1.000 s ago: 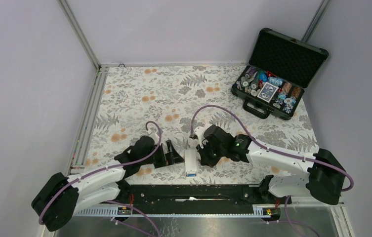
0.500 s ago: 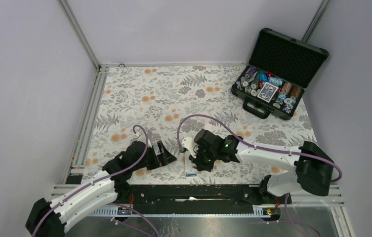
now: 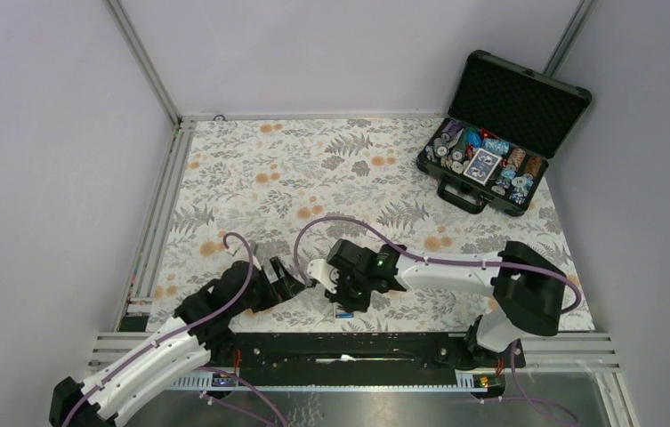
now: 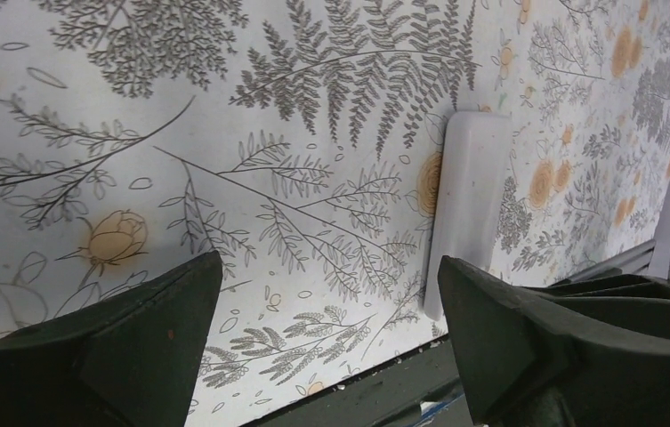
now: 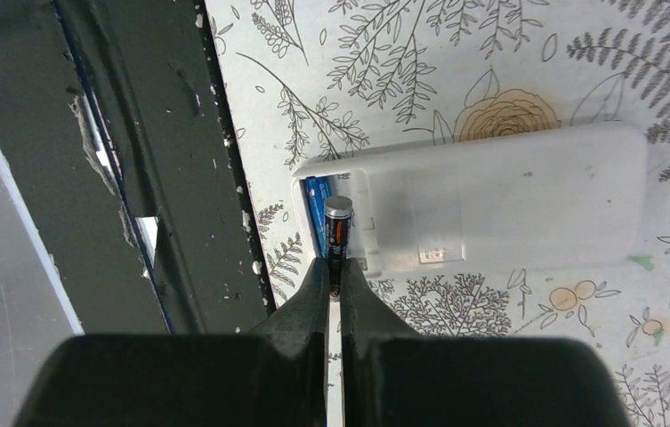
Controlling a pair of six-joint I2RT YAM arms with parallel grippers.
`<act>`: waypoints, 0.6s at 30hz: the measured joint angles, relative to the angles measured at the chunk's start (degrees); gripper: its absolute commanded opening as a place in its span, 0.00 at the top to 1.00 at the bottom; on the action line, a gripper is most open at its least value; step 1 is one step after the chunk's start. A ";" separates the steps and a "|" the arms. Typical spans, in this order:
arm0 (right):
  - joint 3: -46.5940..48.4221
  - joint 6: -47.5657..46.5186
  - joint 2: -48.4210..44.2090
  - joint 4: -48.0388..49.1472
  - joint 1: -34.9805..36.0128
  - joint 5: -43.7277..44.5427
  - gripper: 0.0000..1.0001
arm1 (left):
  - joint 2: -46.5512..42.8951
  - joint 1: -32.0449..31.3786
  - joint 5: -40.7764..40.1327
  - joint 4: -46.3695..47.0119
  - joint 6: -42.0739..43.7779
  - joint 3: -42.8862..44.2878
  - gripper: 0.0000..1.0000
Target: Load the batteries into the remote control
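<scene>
The white remote control (image 5: 491,200) lies back up near the table's front edge, its battery bay open at the near end. A blue battery (image 5: 315,212) lies in the bay. My right gripper (image 5: 335,277) is shut on a black-and-orange battery (image 5: 338,233), held tilted over the bay beside the blue one. In the top view the right gripper (image 3: 345,295) hides most of the remote; a blue spot (image 3: 343,312) shows below it. My left gripper (image 3: 299,283) is open and empty, just left of the remote, its fingers (image 4: 126,342) low over the cloth.
A plain white rounded piece (image 4: 466,209) lies on the floral cloth ahead of the left gripper; I cannot tell what it is. The black rail (image 3: 349,347) runs along the front edge. An open black case (image 3: 491,151) with poker chips stands at the back right.
Both grippers have moved left. The right gripper has come down over the remote, hiding all but its near end. The left arm has pulled back and swung left.
</scene>
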 measured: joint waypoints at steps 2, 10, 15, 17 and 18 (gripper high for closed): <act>0.39 -0.42 1.20 -0.44 0.20 0.09 1.00 | -0.70 0.00 -0.87 -1.25 -0.61 0.00 0.01; 0.92 -1.79 3.58 -2.97 0.63 1.57 1.00 | -2.45 0.00 -2.58 -3.43 -1.81 0.00 0.01; 1.84 -2.10 3.78 -3.82 0.76 2.51 0.95 | -2.45 0.00 -2.84 -3.45 -1.86 0.00 0.01; 2.21 -2.19 4.15 -4.04 0.90 2.62 0.93 | -2.45 0.00 -2.86 -3.48 -1.86 0.00 0.01; 2.36 -2.21 4.42 -4.02 0.96 2.62 0.93 | -2.45 0.00 -2.84 -3.48 -1.86 0.00 0.01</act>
